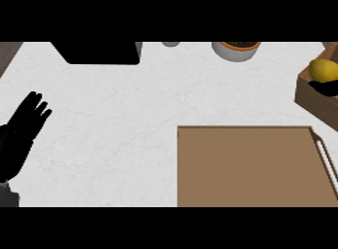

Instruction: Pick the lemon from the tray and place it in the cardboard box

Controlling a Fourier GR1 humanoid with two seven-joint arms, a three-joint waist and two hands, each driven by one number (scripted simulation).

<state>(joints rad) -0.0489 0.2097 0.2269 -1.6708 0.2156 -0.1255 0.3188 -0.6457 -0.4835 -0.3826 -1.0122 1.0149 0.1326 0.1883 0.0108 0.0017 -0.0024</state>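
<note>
Now right robot hand (334, 86) around lemon (325, 70) over cardboard box (316, 103) (unlabelled); left robot hand (19, 132) straight-fingered

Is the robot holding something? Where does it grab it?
Yes. The right hand holds the lemon over the cardboard box, fingers curled around its lower right side. The left hand holds nothing.

Wide bare counter (128, 121) lies open between the left hand (17, 131) and the tray (251, 165); along the far edge a black block (103, 52) and a white pot (236, 50) stand in the way (cardboard box (322, 104) crowds the right edge)
</note>
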